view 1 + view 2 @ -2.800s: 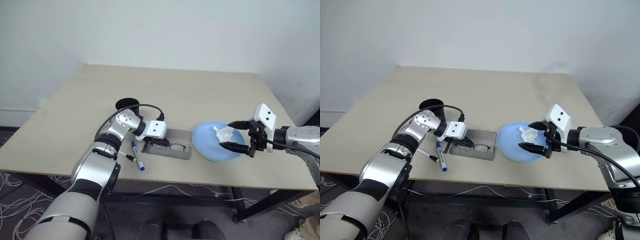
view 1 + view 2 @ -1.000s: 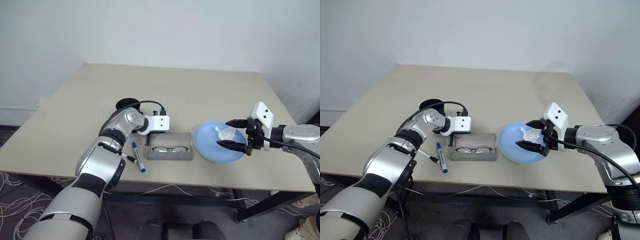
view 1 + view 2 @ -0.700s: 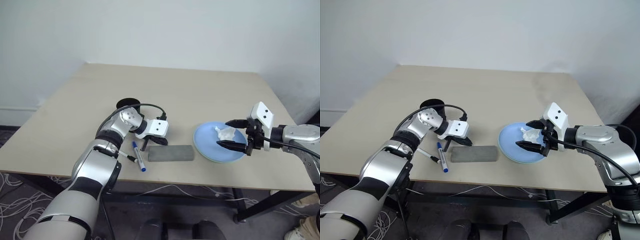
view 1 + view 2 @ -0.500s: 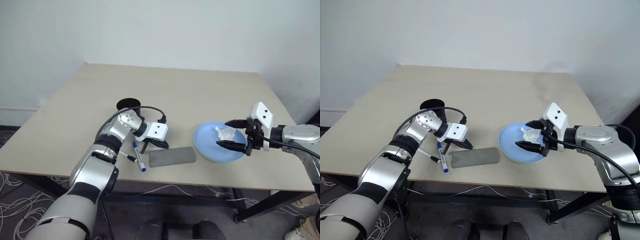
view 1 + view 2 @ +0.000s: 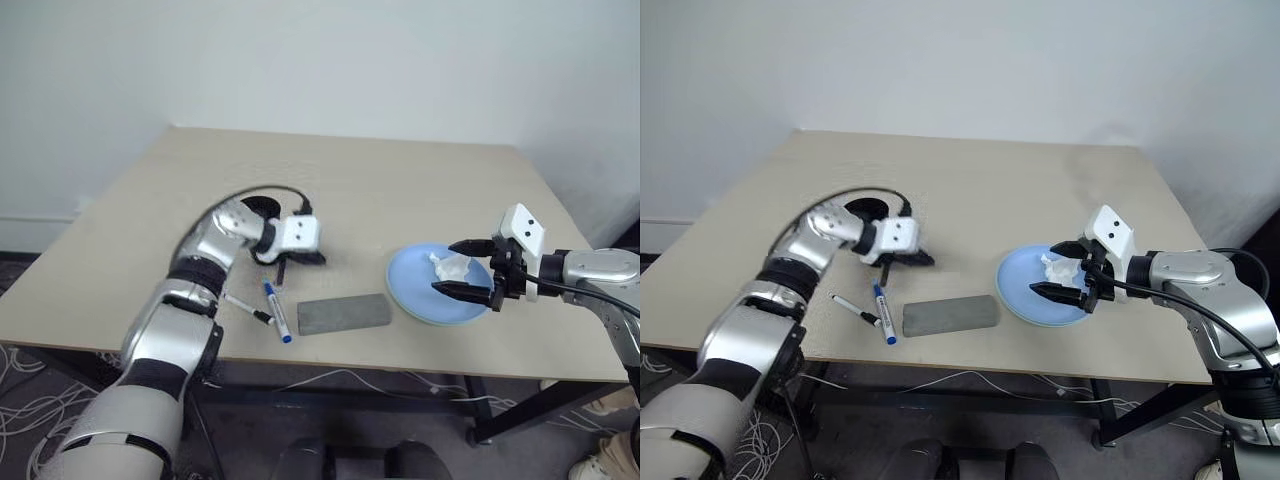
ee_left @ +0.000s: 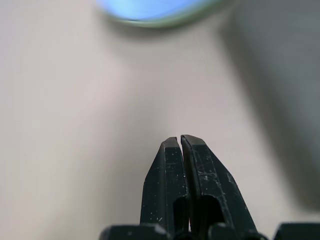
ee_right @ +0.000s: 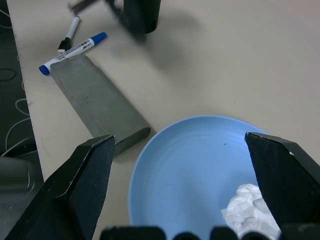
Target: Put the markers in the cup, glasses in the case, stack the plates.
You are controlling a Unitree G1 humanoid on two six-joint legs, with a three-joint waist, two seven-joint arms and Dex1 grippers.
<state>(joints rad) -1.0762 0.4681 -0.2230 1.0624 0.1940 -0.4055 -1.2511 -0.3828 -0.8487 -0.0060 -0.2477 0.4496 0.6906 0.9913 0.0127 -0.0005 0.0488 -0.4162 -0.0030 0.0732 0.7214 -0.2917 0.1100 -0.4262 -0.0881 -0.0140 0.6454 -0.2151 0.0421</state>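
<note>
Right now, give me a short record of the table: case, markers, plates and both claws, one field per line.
case: grey case, lid shut, flat near the table's front edge
markers: blue-capped marker and thinner black-capped marker, lying on the table left of the case, not in the cup
plates: light blue plate on top, green rim just showing beneath
on plate: crumpled tissue
left claw: left claw shut, empty, raised above the markers
right claw: right claw open wide over the plate, around the tissue
</note>
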